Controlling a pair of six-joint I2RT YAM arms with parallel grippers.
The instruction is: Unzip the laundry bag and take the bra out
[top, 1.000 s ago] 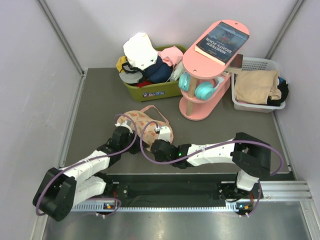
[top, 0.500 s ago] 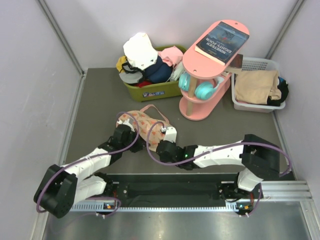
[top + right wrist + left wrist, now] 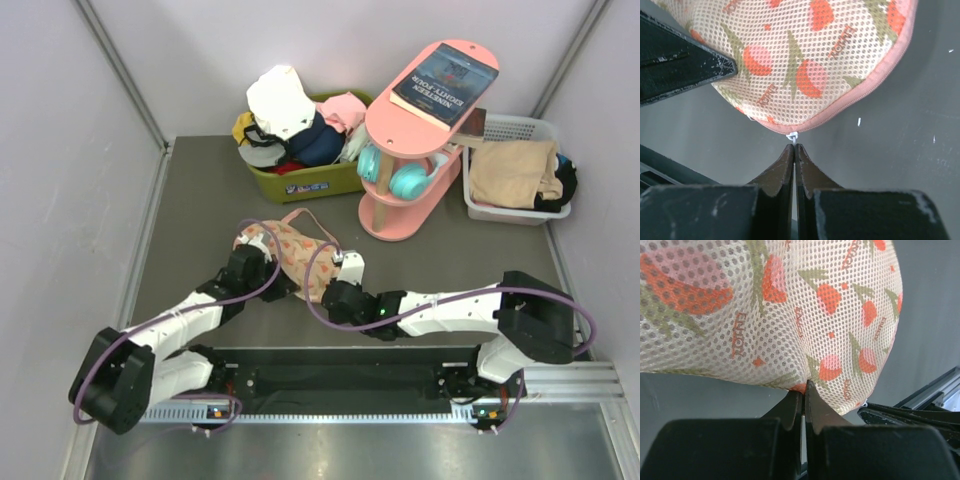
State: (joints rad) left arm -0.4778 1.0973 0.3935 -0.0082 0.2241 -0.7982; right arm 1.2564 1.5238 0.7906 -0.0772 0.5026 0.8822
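The laundry bag (image 3: 290, 248), peach mesh with orange-red prints and pink zip trim, lies on the grey table between my two grippers. My left gripper (image 3: 270, 274) is shut on a pinch of the bag's mesh at its near left edge; the left wrist view shows the fabric (image 3: 790, 315) caught at the left gripper (image 3: 803, 390). My right gripper (image 3: 335, 272) is shut on the small white zip pull (image 3: 793, 136) at the bag's pink rim (image 3: 875, 80), with the right gripper (image 3: 794, 146) just below it. The zip looks closed. The bra is hidden.
A green bin (image 3: 300, 183) piled with clothes stands behind the bag. A pink two-tier shelf (image 3: 415, 120) carries a book and teal headphones. A white basket (image 3: 480, 205) with tan cloth sits at the back right. A metal rail (image 3: 400, 375) runs along the near edge.
My left gripper has shut on the bag's mesh. The right gripper has moved slightly right with the zip pull, and the bag has shifted slightly.
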